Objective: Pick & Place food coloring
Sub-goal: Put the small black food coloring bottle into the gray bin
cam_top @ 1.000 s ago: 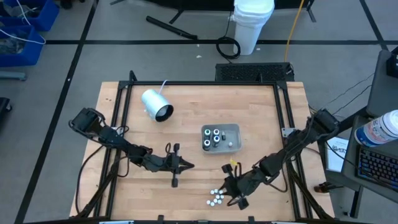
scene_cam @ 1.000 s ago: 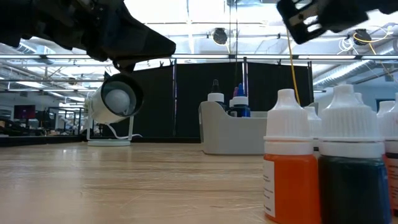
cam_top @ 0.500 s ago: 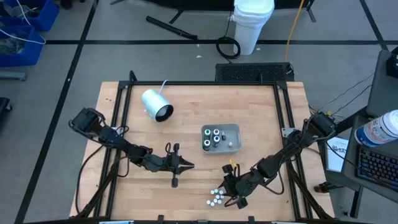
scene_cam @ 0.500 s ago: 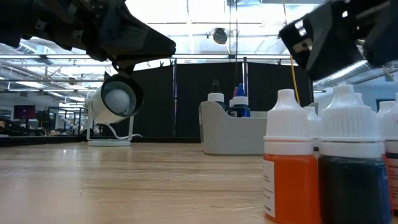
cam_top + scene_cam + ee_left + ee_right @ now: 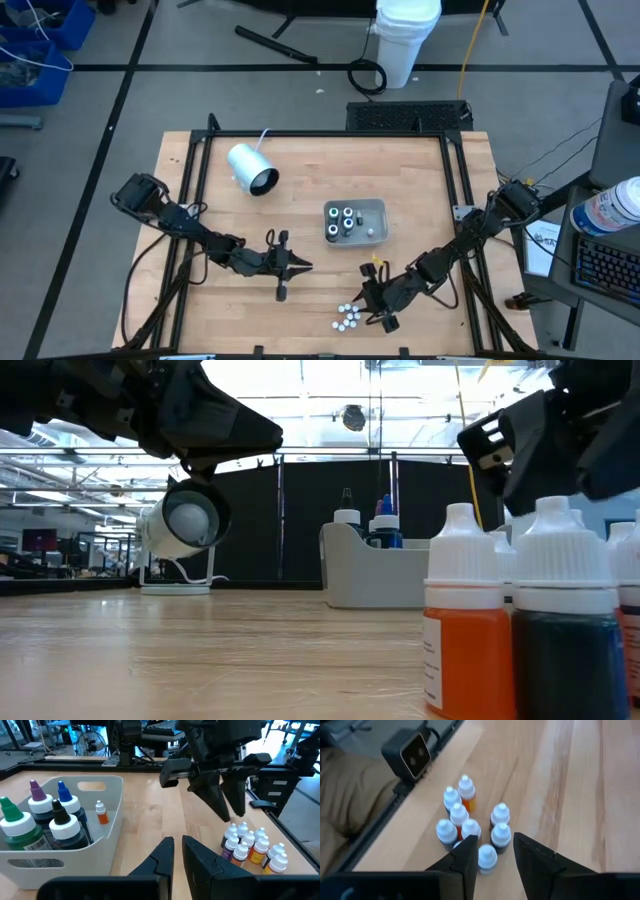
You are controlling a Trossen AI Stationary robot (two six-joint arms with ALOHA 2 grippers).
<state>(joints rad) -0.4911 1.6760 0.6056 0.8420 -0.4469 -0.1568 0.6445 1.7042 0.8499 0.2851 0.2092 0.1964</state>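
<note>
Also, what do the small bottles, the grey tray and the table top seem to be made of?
Small bottles: probably plastic, with smooth matte white caps and tinted bodies.
Grey tray: likely moulded plastic, given its rounded corners and even matte walls.
Table top: wood, pale, with visible plank lines and grain.

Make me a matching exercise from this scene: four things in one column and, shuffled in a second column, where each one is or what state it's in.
Column one:
1. grey tray
2. cluster of small bottles
3. white cylinder
4. right gripper

Column two:
A. tilted in a stand at the table's far left
B. fingers apart, just above the loose bottles
C. mid-table, holding several capped bottles
D. standing together near the table's front edge

Pairs: 1-C, 2-D, 3-A, 4-B
</note>
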